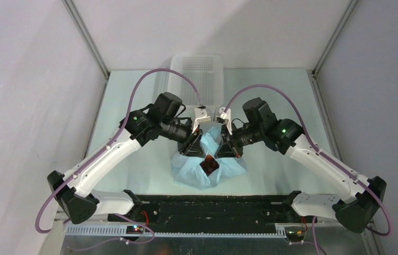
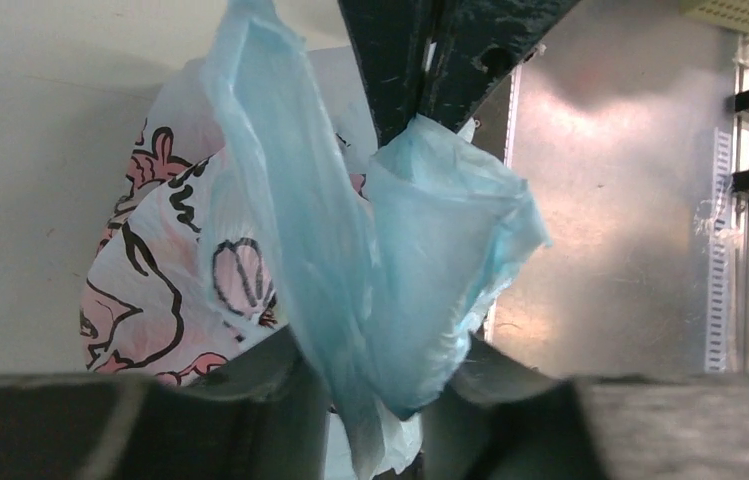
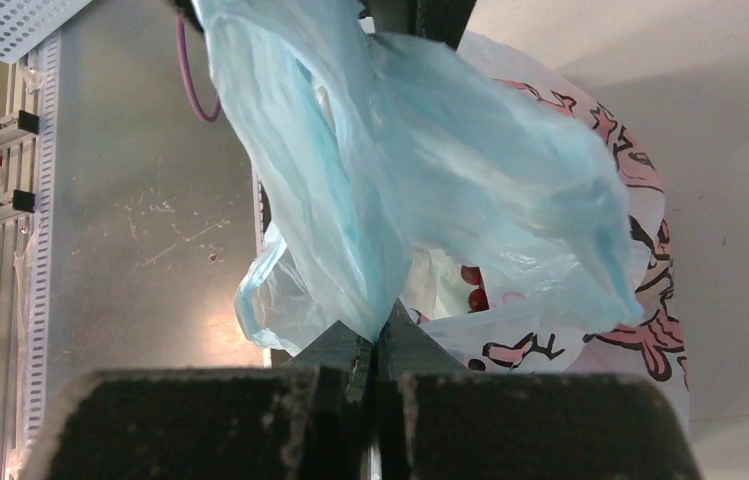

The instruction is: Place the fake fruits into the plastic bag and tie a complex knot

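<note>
Light-blue plastic bag [image 1: 191,172] upright, top drawn upward, bunched; red fruit [image 3: 472,287] visible inside.

The plastic bag [image 3: 510,180] hides most of the fake fruits [image 3: 472,290], only dark-red bits showing.

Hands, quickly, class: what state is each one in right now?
Left hand: open, the plastic bag passing through its gap.
Right hand: closed on the plastic bag.

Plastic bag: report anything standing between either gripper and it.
Nothing visible does. The right gripper is shut directly on the plastic bag's blue film. The left gripper's jaws stand slightly apart with another fold of film between them.
</note>
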You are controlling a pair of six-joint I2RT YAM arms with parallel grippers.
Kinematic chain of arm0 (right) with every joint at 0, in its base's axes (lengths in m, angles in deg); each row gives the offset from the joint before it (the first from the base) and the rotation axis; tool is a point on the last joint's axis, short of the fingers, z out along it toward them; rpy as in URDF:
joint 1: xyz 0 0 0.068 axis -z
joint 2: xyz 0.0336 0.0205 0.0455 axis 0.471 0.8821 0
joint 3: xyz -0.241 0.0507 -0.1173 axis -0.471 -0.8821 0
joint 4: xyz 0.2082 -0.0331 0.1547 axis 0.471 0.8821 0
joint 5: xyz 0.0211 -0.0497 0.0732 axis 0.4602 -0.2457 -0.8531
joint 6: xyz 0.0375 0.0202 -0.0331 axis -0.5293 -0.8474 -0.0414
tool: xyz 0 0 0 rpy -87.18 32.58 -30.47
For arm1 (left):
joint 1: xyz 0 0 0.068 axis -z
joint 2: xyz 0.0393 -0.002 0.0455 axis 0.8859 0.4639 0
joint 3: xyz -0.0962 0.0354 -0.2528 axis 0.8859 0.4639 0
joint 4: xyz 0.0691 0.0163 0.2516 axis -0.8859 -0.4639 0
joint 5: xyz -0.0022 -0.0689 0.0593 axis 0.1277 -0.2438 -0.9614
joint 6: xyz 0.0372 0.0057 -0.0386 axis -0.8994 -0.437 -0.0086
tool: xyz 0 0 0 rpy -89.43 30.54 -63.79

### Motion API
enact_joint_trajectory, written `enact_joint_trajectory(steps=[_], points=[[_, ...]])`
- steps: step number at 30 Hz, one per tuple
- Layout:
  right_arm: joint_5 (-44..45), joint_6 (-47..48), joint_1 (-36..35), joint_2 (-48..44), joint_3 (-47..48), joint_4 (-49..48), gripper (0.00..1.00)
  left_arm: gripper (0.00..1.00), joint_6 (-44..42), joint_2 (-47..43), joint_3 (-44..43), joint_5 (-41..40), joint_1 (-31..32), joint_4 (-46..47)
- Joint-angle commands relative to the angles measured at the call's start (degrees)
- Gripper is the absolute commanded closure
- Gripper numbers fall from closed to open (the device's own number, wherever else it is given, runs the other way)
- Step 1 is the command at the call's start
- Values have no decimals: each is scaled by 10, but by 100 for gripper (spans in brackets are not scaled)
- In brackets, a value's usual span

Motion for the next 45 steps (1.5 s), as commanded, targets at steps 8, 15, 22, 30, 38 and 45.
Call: enact_joint_trajectory(steps=[8,15,22,30,38,45], points=[[-6,9,-5,6,27,-1,100,38,-8,0,-42,35,16,14],[-9,9,-7,6,27,-4,100,36,9,19,-56,34,25,30],[7,6,-7,-2,27,-4,100,56,39,16,-44,35,27,83],[14,-12,10,-51,12,-25,56,89,55,-18,15,22,27,153],[45,-139,54,-130,-35,-161,27,91,48,-17,22,31,28,143],[73,-240,51,-127,-51,-284,30,91,43,-22,24,45,27,142]])
